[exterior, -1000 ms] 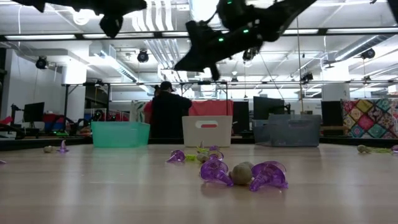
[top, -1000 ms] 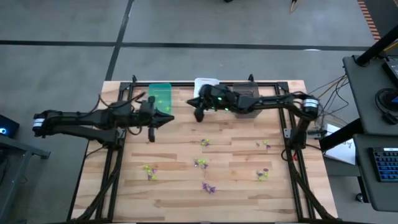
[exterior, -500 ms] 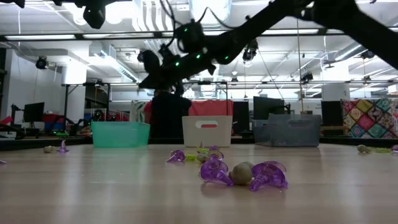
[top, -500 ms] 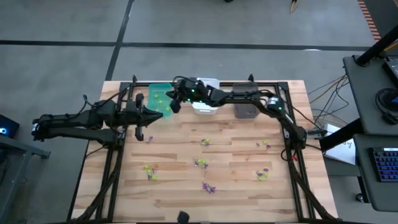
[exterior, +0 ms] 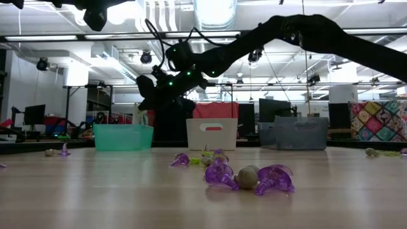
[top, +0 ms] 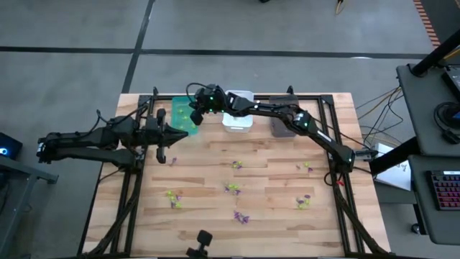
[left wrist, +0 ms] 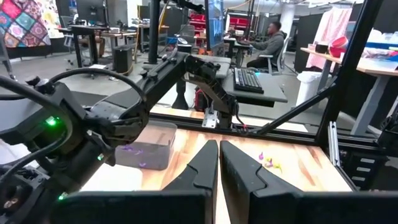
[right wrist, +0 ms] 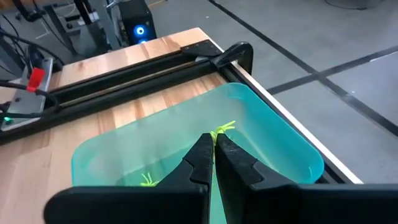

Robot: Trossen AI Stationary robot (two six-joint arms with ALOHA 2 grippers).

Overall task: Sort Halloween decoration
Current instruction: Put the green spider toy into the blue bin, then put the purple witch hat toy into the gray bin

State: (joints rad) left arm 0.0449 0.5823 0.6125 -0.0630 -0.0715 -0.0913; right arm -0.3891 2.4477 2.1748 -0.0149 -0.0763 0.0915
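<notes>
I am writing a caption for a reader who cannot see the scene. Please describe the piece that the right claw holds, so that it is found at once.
Look at the table's far edge, where three bins stand; the green bin is the leftmost. Above it hangs the right claw, shut on a yellow-green spiky trinket, the only piece in the air rather than lying in a bin or on the wood.

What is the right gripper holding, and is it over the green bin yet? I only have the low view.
Observer: The right gripper is shut on a yellow-green trinket, directly above the green bin.
Operator: Anything in that bin?
Observer: A few yellow-green pieces lie on its floor.
Operator: And the left gripper?
Observer: The left gripper is shut, empty, beside the bin.
</notes>
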